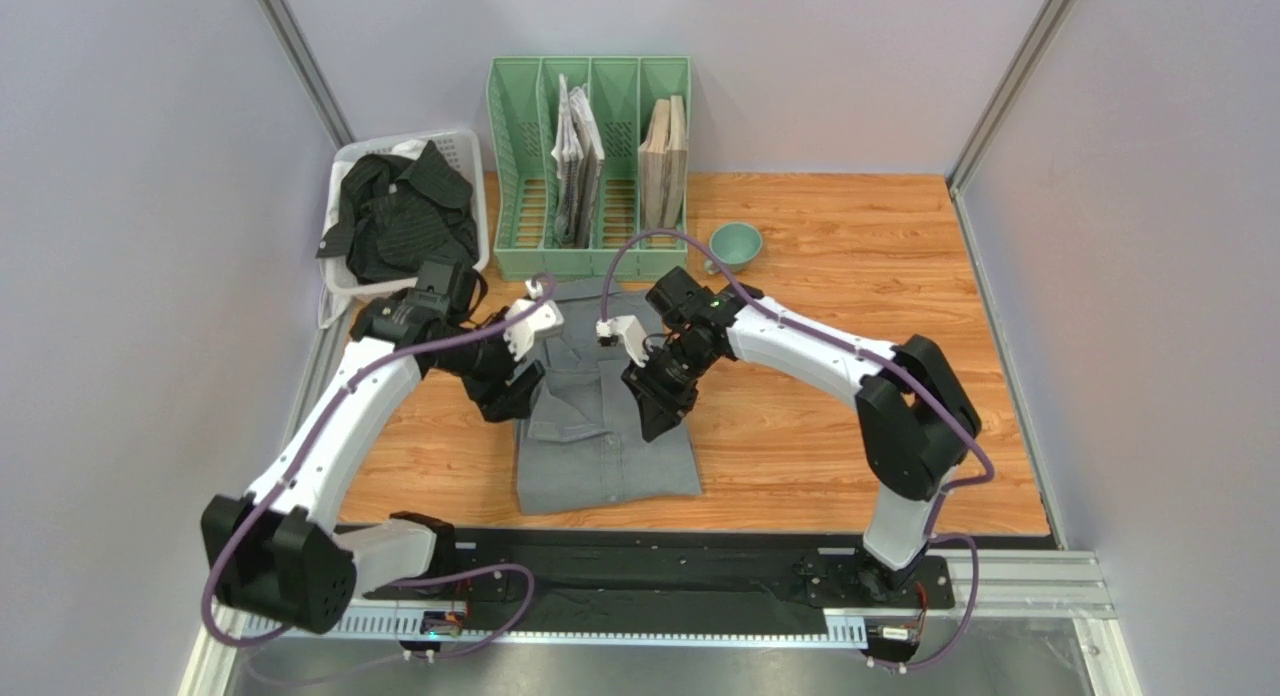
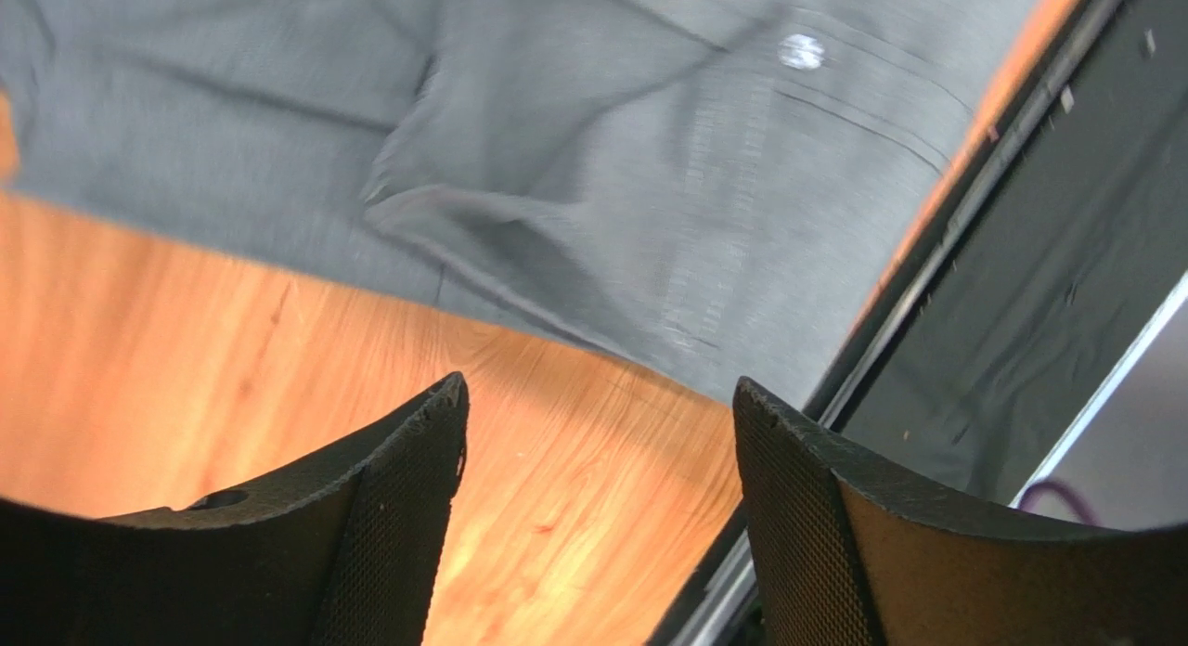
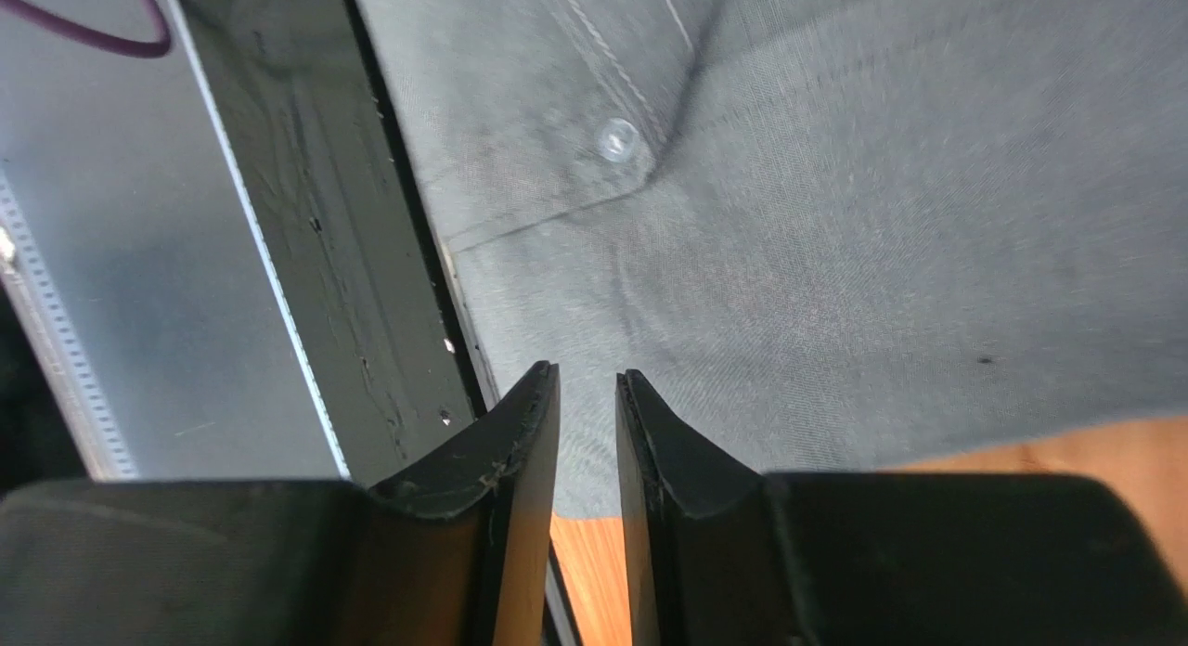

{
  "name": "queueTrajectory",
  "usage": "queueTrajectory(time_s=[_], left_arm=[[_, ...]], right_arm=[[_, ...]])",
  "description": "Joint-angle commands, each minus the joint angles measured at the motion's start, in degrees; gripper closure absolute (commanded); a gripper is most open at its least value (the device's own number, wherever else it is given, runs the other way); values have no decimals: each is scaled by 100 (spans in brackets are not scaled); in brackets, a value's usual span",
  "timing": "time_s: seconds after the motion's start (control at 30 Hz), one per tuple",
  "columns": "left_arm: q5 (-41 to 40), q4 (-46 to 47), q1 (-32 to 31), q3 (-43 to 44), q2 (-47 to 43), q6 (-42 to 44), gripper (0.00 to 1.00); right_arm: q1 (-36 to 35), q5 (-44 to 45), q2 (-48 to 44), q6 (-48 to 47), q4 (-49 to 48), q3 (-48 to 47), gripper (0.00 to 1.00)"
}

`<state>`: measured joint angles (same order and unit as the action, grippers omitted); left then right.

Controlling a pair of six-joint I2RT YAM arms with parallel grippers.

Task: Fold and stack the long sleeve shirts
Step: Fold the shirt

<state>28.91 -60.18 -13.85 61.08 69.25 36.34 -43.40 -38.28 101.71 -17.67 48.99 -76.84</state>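
Note:
A mid-grey long sleeve shirt [image 1: 609, 449] lies folded on the wooden table near its front edge. My left gripper [image 1: 511, 399] hovers over the shirt's left edge, and in the left wrist view it [image 2: 600, 396] is open over bare wood, with the grey cloth [image 2: 586, 159] beyond its tips. Over the shirt's right side is my right gripper [image 1: 657, 411]. In the right wrist view its jaws [image 3: 589, 379] stand only a narrow gap apart with nothing between them, above the grey cloth [image 3: 865, 229]. A black long sleeve shirt [image 1: 394, 209] lies crumpled in a basket.
A white basket [image 1: 334, 284] stands at the back left and holds the black shirt. Beside it is a green slotted file rack [image 1: 519, 156] with papers in it. A small teal cup [image 1: 735, 245] sits right of the rack. A dark rail [image 1: 661, 569] runs along the front edge.

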Motion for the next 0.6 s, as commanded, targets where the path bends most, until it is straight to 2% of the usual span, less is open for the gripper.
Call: queueTrajectory(time_s=[0.0, 0.03, 0.23, 0.33, 0.43, 0.57], left_arm=[[-198, -302, -583, -412, -544, 1235, 27], [-645, -223, -776, -482, -536, 1192, 30], [-798, -239, -865, -562, -185, 1050, 46], [-931, -38, -1180, -580, 306, 885, 46], [-826, 707, -1314, -238, 955, 359, 47], [-983, 1429, -1165, 718, 1801, -1028, 43]], right_arm=[[59, -303, 489, 606, -407, 239, 75], [59, -303, 534, 642, -547, 283, 75], [59, -329, 912, 976, -873, 397, 78], [59, -399, 921, 1064, -961, 433, 78], [60, -661, 833, 1231, -1110, 512, 77], [103, -646, 491, 1310, -1129, 573, 74]])
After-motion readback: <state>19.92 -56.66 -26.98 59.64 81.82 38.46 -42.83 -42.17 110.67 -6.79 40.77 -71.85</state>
